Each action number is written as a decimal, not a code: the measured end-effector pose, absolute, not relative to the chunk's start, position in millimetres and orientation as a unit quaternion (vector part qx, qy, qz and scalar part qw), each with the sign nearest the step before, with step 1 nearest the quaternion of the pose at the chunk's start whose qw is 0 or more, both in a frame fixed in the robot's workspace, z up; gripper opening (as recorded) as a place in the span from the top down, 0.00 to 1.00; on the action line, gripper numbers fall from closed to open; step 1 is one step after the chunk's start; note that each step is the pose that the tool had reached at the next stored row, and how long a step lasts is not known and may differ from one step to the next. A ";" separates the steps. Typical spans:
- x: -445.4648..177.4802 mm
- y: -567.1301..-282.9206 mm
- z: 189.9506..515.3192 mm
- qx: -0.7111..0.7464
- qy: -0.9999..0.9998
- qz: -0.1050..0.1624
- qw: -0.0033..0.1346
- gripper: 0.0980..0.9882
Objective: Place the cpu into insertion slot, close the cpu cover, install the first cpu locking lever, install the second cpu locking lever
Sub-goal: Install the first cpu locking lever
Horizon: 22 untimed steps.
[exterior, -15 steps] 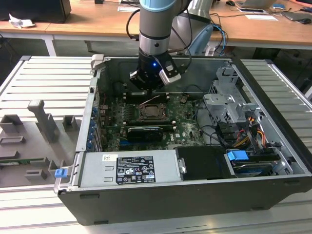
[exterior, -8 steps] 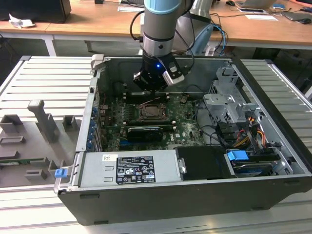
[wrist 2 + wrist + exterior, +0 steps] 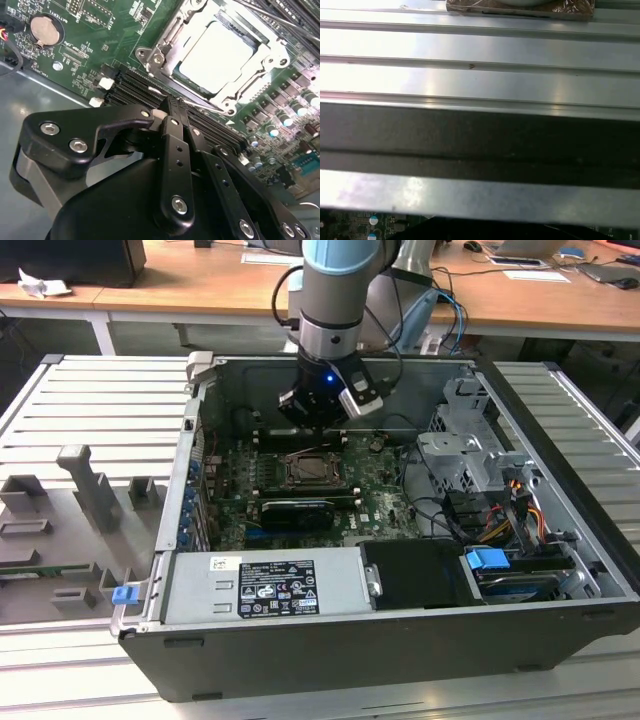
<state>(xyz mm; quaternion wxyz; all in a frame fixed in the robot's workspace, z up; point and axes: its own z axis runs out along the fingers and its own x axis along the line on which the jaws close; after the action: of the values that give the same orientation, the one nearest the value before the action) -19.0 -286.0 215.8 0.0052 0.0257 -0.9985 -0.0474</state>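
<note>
An open computer case [image 3: 400, 640] lies on its side on a ribbed metal worktop [image 3: 90, 410], taking up the middle and right of the exterior view, with the green motherboard [image 3: 375, 490] showing inside it. The arm [image 3: 340, 290] comes down from the top centre of that frame, and the gripper [image 3: 318, 426] hangs just above the board, directly over the upper edge of the socket [image 3: 312, 471], which sits at the frame's centre. In the second wrist view the gripper [image 3: 172, 107] rises from the lower part of the frame with its black jaws drawn together to a narrow tip; nothing can be seen held between them. That tip stands over the black memory slots [image 3: 135, 87] just beside the socket, near its lower corner. The cpu [image 3: 220, 55] lies flat in the socket at the upper right of the second wrist view, its pale metal top facing up. The cpu cover [image 3: 267, 60] lies down around it, its silver frame bordering the chip on all sides and the chip showing through its window. A thin metal lever [image 3: 197, 102] runs along the lower edge of the socket; whether it is latched cannot be told. A round coin battery [image 3: 46, 29] sits on the board at the upper left of this view. In the exterior view a long black card [image 3: 295, 512] lies just below the socket, and a grey power supply [image 3: 270, 585] fills the case's lower left.
</note>
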 end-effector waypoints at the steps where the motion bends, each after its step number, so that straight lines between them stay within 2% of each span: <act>1: -18.4 -286.0 215.3 0.026 -0.999 -0.047 0.005 0.99; 22: -12.9 -285.9 204.1 0.022 -0.999 -0.047 0.005 0.99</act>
<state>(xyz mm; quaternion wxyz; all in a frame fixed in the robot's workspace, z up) -12.9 -285.9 204.1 0.0049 0.0220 -0.9986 -0.0473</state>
